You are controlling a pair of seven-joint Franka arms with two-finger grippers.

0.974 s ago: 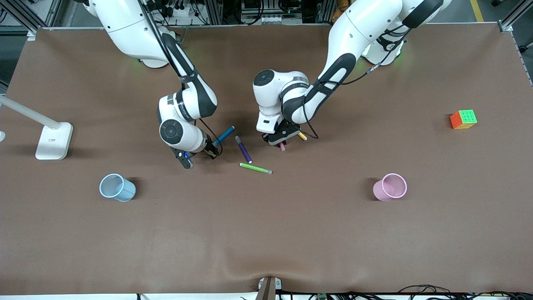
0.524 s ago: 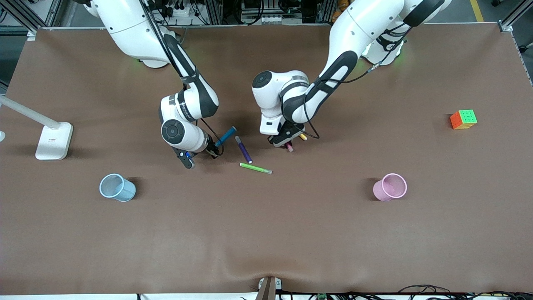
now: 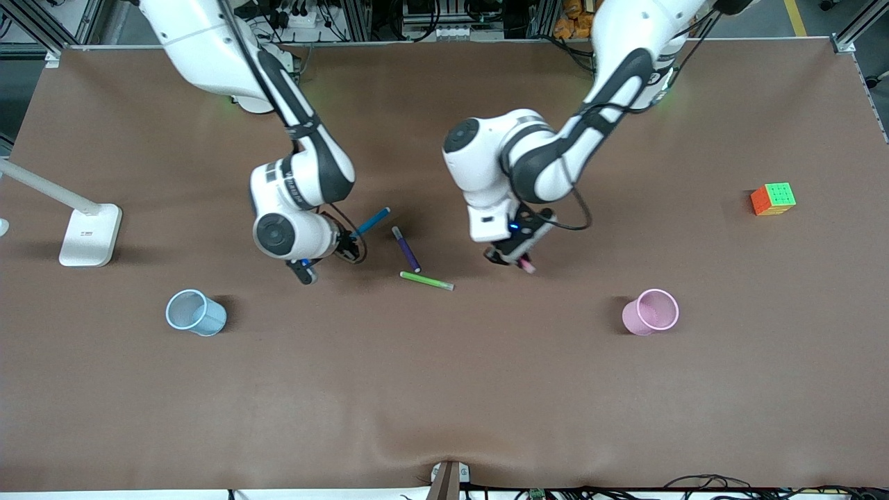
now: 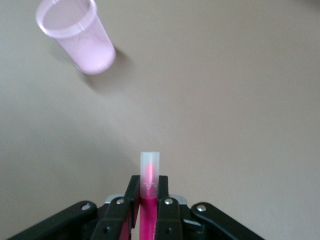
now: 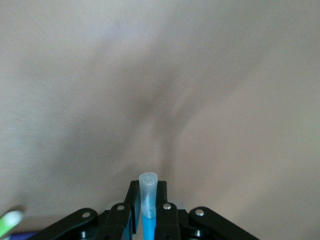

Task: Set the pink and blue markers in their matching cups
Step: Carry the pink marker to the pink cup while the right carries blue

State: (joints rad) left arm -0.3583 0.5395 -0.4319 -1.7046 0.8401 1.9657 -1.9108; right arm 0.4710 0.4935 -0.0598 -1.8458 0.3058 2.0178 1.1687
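Both pens are off the tabletop (image 3: 444, 389) now, which is the big change from a second ago. Back then the left end effector (image 3: 521, 262) was down over the pink marker (image 3: 527, 265) beside a yellow one, and the right end effector (image 3: 345, 244) was low on the blue marker (image 3: 369, 223). Since then the left arm has swung toward the pink cup (image 3: 651, 312), carrying its pen along, and the yellow one isn't visible anymore, probably hidden under the arm. The right arm has only lifted and shifted a bit toward the blue cup (image 3: 196, 313).

So I'd say the pickup is done on both sides and what's left is the carry and drop.

Left wrist view shows the jaws pinched tight on the pink pen, pale cap sticking out ahead, with the pink cup in sight further on. Right wrist view shows the same clamp on the blue pen, greyish cap forward, no cup in frame yet.

Pose-wise, the left arm reaches in from its base with the wrist bent down, hanging over bare tabletop between the leftover pens and the pink cup. The right arm is folded at the elbow, hovering over the spot just beside the purple marker (image 3: 406, 249) and green marker (image 3: 426, 280), which lie untouched mid-table. Both cups stand upright and empty, well apart.
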